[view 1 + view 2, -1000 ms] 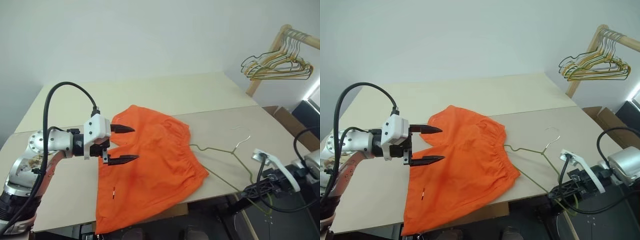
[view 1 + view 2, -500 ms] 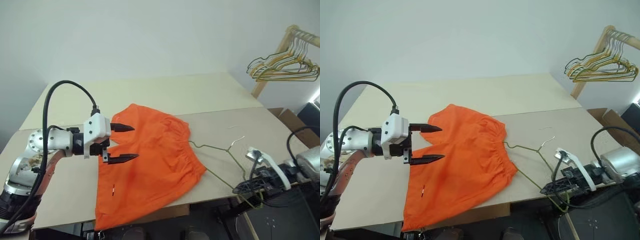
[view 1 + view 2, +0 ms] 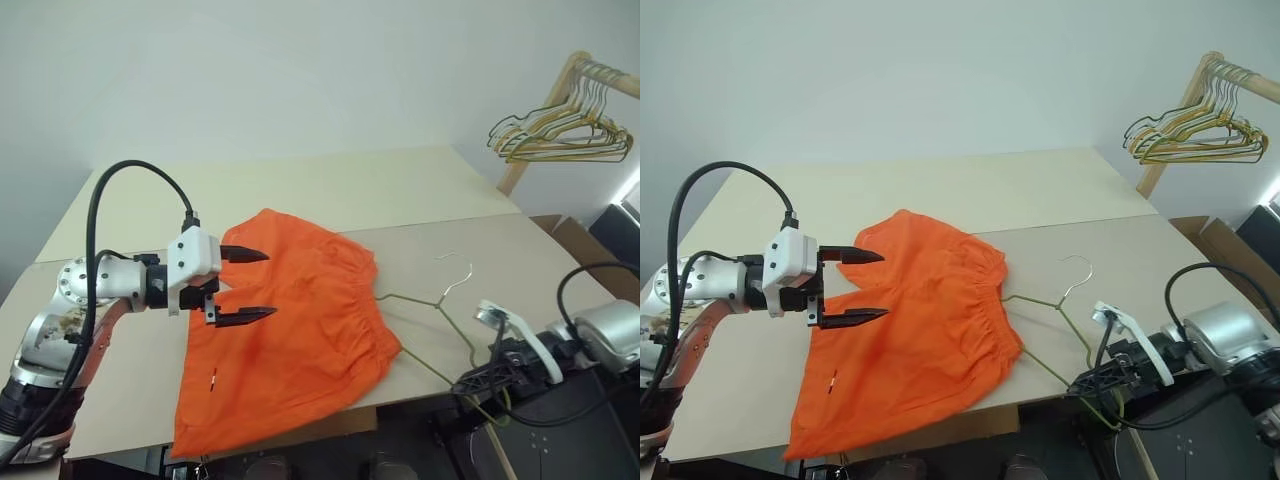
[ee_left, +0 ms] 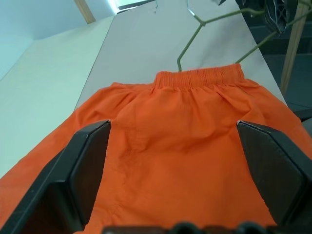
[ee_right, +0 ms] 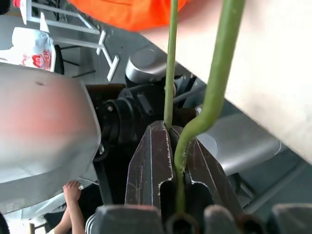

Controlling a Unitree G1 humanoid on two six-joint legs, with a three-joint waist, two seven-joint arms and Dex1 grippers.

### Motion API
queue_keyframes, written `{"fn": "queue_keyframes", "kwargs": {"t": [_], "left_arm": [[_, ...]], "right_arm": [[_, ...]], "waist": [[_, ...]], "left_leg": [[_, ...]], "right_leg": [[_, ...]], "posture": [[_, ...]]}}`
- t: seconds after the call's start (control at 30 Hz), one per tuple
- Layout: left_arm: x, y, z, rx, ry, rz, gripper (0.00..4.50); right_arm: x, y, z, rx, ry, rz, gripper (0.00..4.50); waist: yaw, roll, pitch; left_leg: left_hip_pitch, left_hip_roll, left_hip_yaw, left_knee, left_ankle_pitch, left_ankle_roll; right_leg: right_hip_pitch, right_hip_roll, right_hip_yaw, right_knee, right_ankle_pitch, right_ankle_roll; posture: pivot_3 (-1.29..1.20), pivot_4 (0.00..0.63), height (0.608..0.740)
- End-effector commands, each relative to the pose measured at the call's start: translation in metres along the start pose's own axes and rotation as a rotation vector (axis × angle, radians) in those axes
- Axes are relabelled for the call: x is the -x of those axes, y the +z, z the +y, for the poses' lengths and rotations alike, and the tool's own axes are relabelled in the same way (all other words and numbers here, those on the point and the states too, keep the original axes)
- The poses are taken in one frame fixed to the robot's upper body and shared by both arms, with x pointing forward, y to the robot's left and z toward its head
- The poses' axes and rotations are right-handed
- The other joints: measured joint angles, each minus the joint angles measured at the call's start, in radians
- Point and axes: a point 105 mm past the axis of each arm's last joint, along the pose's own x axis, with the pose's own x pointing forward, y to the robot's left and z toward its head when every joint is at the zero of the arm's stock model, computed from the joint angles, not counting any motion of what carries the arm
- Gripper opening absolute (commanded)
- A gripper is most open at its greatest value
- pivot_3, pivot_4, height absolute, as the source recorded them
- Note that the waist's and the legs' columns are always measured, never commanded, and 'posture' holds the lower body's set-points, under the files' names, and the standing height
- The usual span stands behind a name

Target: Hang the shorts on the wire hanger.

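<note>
the shorts [image 3: 290,330] lie flat on the near part of the desk [image 3: 330,190], with the gathered waistband turned toward the right side and one leg hanging a little over the front edge. the wire hanger [image 3: 430,310] lies on the desk at the waistband; one shoulder tip is hidden under the elastic, the hook points away from the robot, and the lower corner sticks out past the desk edge. there the right gripper [image 3: 478,380] is closed tight on the wire hanger, as the right wrist view shows the green wire pinched between its fingers. the left gripper [image 3: 243,286] hovers above the shorts with the fingers spread wide and holds nothing. the desk is made of pale boards and stands before a plain light wall. at the far right a wooden rack [image 3: 560,90] carries a bunch of hangers [image 3: 560,135].
</note>
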Motion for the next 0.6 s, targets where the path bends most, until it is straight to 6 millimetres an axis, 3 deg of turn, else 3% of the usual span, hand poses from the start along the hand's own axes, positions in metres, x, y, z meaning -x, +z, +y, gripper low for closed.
{"fn": "queue_keyframes", "kwargs": {"t": [0.03, 0.23, 0.43, 0.6], "left_arm": [[0.002, 0.007, 0.003, -0.053, 0.011, -0.005, 4.49], [0.006, 0.006, 0.001, -0.052, 0.016, 0.008, 4.49], [0.007, 0.007, -0.001, -0.050, 0.019, 0.009, 4.49], [0.009, 0.008, 0.000, -0.053, 0.022, 0.014, 4.49]], "right_arm": [[0.001, 0.011, -0.006, -0.040, -0.032, -0.017, 0.00], [0.014, 0.040, -0.001, -0.065, 0.043, -0.182, 0.00], [0.010, 0.057, -0.005, -0.099, 0.077, -0.283, 0.00], [-0.002, 0.049, -0.009, -0.091, 0.058, -0.209, 0.00]], "waist": [[0.000, 0.000, 0.000], [0.000, 0.000, 0.000], [0.001, -0.001, 0.000], [0.004, 0.000, 0.000]], "left_leg": [[0.000, 0.000, 0.000, 0.000, 0.000, 0.000], [0.000, 0.000, 0.000, 0.000, 0.000, 0.000], [0.000, 0.000, -0.001, 0.000, 0.000, 0.000], [0.000, 0.000, -0.001, 0.000, 0.000, 0.000]], "right_leg": [[0.000, 0.000, 0.000, -0.001, 0.000, 0.000], [0.001, 0.000, 0.000, -0.001, 0.000, 0.000], [0.001, 0.001, -0.001, -0.001, 0.000, 0.000], [0.001, 0.000, -0.001, 0.000, 0.000, 0.000]], "posture": [[0.12, 0.000, 0.740], [0.14, 0.000, 0.740], [0.16, 0.000, 0.740], [0.16, 0.000, 0.740]]}}
